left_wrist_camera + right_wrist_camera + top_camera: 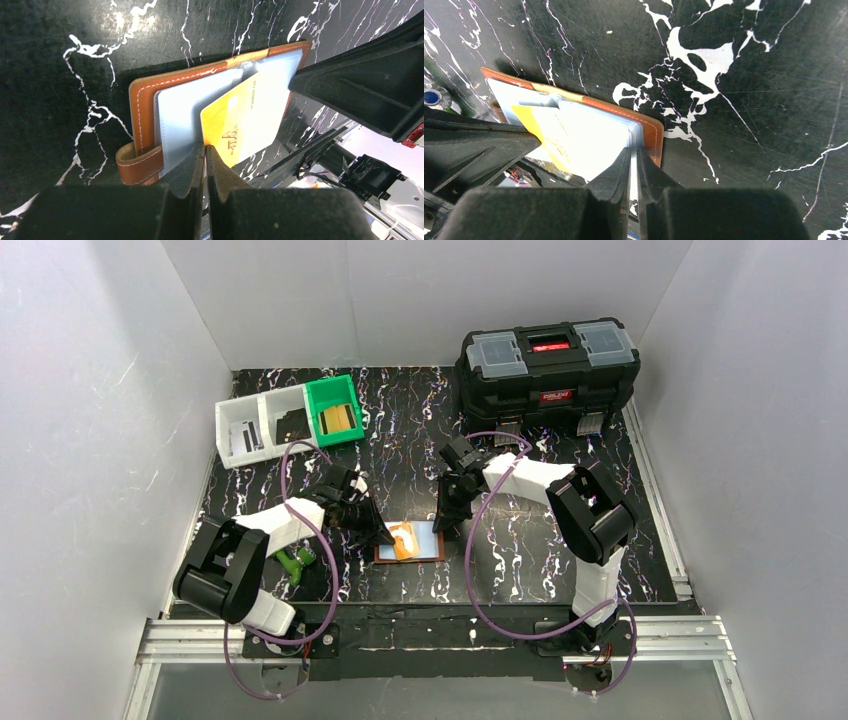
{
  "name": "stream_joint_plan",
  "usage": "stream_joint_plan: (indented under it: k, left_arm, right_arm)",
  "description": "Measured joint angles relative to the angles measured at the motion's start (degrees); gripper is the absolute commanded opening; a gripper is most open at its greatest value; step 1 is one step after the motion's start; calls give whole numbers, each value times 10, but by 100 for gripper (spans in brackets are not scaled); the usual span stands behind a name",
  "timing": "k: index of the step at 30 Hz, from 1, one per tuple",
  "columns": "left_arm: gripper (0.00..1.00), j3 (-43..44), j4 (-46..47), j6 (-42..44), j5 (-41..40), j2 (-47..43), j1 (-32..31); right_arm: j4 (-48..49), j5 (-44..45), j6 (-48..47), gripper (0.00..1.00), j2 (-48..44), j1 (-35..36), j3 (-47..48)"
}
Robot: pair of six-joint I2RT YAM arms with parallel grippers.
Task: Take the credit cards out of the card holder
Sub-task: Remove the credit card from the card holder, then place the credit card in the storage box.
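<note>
The left pincer [205, 149] has its jaws pressed together, tips at the near corner of one yellow credit card [240, 120]. Whether it grips the card or the clear sleeve beside it cannot be told. The card stands tilted up out of the pale blue pockets [185, 110] of the one brown card holder [142, 107]. The holder lies open on the black marbled bench [749, 75], between the two arms. The right pincer [634, 152], almost closed, pinches the right edge of the holder's pocket leaves and hides that corner from the left wrist camera. At the back left sit two white bins [250, 456] and one green bin [341, 436]. At the back right sits one big black toolbox [548, 380].
</note>
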Motion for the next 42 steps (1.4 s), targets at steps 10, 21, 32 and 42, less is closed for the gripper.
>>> stream_joint_plan:
  k: [10, 21, 32, 42]
  left_arm:
    - [0, 9, -49, 12, -12, -29, 6]
    - [0, 36, -95, 28, -20, -49, 9]
    - [0, 70, -134, 41, -23, -77, 15]
    - [0, 92, -142, 36, 2, -82, 32]
  right_arm:
    - [-4, 5, 0, 14, 0, 1, 3]
    - [-5, 6, -2, 14, 0, 1, 4]
    - [-30, 32, -13, 42, -5, 1, 14]
    - [-48, 44, -22, 79, -87, 1, 25]
